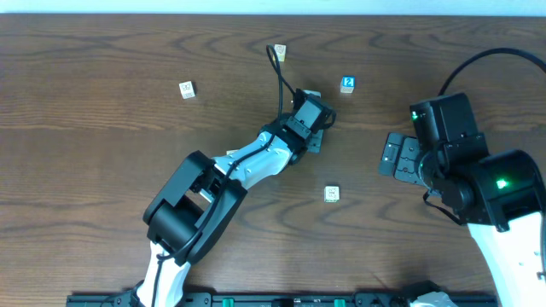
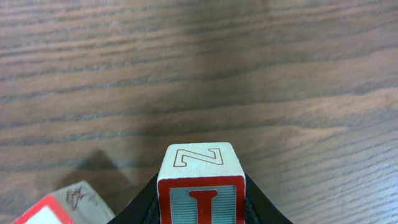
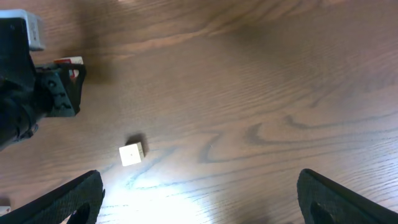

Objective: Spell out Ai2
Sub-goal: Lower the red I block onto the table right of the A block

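My left gripper (image 1: 314,119) is shut on a wooden block with a red letter I (image 2: 201,190) and a Z on its top, held just over the table. A second block with a red edge (image 2: 53,208) lies close at its lower left. A blue block marked 2 (image 1: 347,83) sits to the right of the left gripper. A pale block (image 1: 332,194) lies at centre front; it also shows in the right wrist view (image 3: 130,154). My right gripper (image 3: 202,199) is open and empty, right of centre (image 1: 394,158).
A pale block (image 1: 187,89) lies at the back left and another (image 1: 280,51) at the back centre. The left arm's black cable loops above the gripper. The left arm (image 3: 28,99) shows at the left of the right wrist view.
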Robot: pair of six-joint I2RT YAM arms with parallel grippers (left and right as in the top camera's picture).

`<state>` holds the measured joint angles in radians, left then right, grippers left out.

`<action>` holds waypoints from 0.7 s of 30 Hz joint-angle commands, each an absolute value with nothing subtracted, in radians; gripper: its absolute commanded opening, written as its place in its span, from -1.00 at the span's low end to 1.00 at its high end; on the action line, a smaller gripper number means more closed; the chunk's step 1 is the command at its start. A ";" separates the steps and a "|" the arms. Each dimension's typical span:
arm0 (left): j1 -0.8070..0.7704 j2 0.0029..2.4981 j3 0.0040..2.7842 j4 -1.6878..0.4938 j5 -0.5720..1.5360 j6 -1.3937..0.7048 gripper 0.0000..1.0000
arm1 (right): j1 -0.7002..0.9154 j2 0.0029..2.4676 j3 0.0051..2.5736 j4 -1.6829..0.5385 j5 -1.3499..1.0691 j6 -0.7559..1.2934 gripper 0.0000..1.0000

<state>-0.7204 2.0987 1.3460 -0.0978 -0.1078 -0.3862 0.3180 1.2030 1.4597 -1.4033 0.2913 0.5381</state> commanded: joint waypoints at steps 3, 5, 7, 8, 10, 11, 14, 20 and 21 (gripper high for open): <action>-0.713 2.120 1.376 -0.093 -0.128 -0.390 -0.68 | 0.312 1.193 1.470 -1.407 0.295 0.553 0.98; -0.713 2.120 1.376 -0.097 -0.163 -0.395 -0.69 | 0.312 1.193 1.470 -1.407 0.295 0.553 0.98; -0.713 2.120 1.376 -0.098 -0.189 -0.397 -0.69 | 0.312 1.193 1.470 -1.407 0.295 0.553 0.99; -0.713 2.120 1.376 -0.099 -0.198 -0.397 -0.69 | 0.312 1.193 1.470 -1.407 0.295 0.553 0.99; -0.712 2.120 1.376 -0.101 -0.220 -0.397 -0.69 | 0.312 1.193 1.470 -1.407 0.295 0.553 0.98; -0.711 2.120 1.376 -0.101 -0.222 -0.397 -0.69 | 0.312 1.193 1.470 -1.407 0.295 0.553 0.99; -0.699 2.120 1.375 -0.112 -0.221 -0.397 -0.69 | 0.312 1.193 1.470 -1.409 0.295 0.553 0.98; -0.662 2.120 1.375 -0.169 -0.220 -0.402 -0.70 | 0.312 1.193 1.470 -1.411 0.295 0.553 0.98; -0.657 2.120 1.375 -0.174 -0.220 -0.401 -0.70 | 0.312 1.193 1.470 -1.412 0.295 0.553 0.98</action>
